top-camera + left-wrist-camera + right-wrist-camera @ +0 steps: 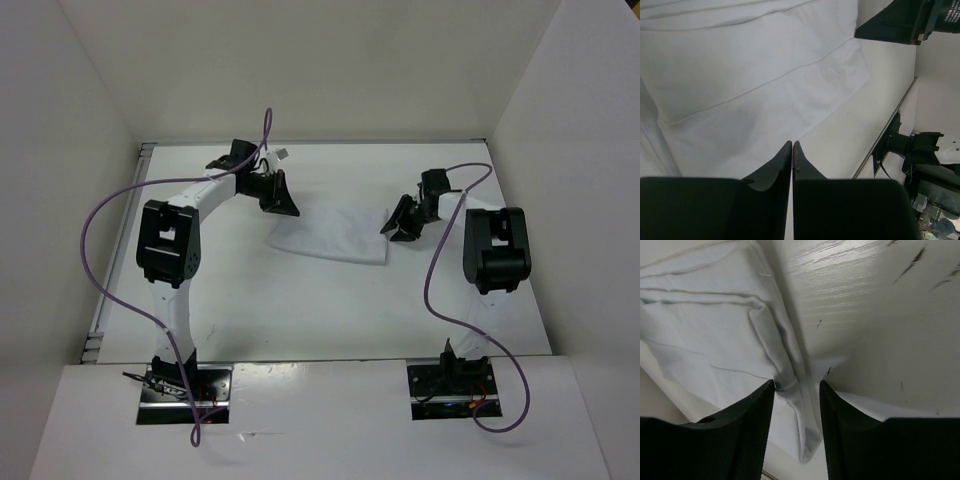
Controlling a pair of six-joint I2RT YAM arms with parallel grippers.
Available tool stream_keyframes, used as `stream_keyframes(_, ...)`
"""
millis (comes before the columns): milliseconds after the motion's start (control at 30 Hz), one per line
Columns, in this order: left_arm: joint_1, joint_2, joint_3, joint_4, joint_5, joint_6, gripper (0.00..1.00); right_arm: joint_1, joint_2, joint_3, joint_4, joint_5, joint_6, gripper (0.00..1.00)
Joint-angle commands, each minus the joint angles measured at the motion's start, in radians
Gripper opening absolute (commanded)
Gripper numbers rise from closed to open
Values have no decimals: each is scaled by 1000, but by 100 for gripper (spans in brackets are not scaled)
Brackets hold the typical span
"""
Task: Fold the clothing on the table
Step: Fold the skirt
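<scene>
The clothing (335, 235), a white garment, lies flat in the middle of the table (300, 320), folded into a rough rectangle. My left gripper (285, 208) hovers at the garment's far-left corner. In the left wrist view this left gripper (792, 142) is shut, with nothing between the fingertips, and the clothing (750, 90) is spread below it. My right gripper (400, 228) is at the garment's right edge. In the right wrist view the right gripper (796, 382) is open and straddles a raised ridge of the clothing (705, 330) at its edge; the left finger touches the fabric.
White walls (560, 90) enclose the table on three sides. A metal rim (105, 300) runs along the table's left edge. Purple cables (100, 215) loop off both arms. The right arm's elbow (495, 250) stands right of the garment.
</scene>
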Motion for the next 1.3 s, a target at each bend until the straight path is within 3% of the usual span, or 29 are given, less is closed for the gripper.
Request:
stream_keyframes(0, 12, -23, -19, 0, 30, 29, 7, 4, 27, -24, 46, -32, 19, 46)
stream_keyframes(167, 12, -23, -19, 31, 42, 19, 7, 13, 27, -60, 45, -32, 30, 36)
stream_keyframes(433, -85, 55, 52, -10, 128, 73, 7, 67, 49, -132, 129, -69, 100, 1)
stream_keyframes(800, -160, 25, -147, -24, -36, 127, 7, 76, -31, -61, 59, -24, 64, 0)
stream_keyframes(1000, -171, 62, -128, -44, -131, 127, 7, 76, -31, -52, 49, -24, 64, 0)
stream_keyframes(1267, -189, 112, -69, -20, -118, 85, 6, 76, -49, -43, 40, -21, 54, 0)
